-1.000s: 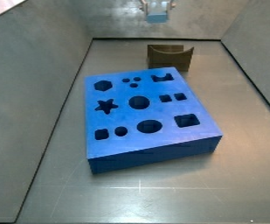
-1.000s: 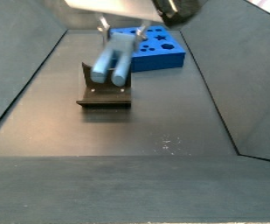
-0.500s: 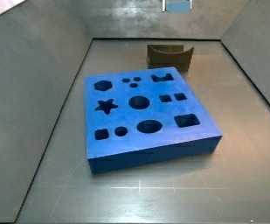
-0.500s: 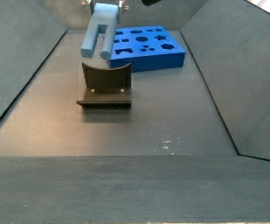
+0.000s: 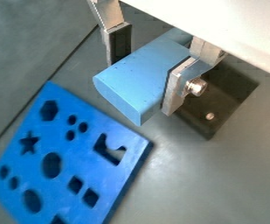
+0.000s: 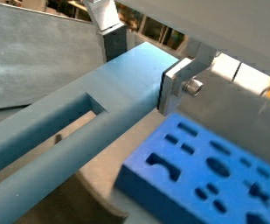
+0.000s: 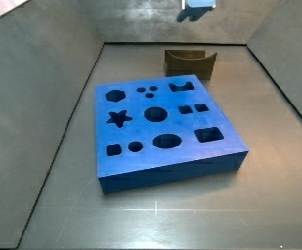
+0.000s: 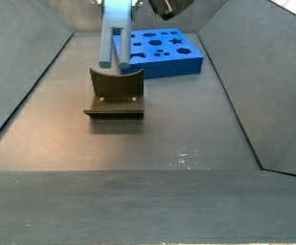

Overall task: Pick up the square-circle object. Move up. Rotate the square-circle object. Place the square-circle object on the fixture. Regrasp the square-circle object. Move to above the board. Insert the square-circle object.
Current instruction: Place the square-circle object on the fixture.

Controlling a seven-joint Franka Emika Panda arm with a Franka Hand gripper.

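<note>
Fingers (image 5: 182,80) of my gripper (image 5: 148,61) were clamped on the square-circle object (image 5: 143,77), a light blue peg that I held high above the floor. In a side view the peg (image 8: 110,36) hung upright just over the fixture (image 8: 116,92); whether it touched, I could not tell. Beyond the fixture lay the board (image 8: 162,51), its dark cutouts facing up, well apart from my gripper (image 7: 197,8).

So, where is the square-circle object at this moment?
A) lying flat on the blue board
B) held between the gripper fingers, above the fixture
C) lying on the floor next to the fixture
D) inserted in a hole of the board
B: in a wrist view the gripper clamps the square-circle object between its fingers, and in a side view the peg hangs upright over the fixture, apart from the board.
</note>
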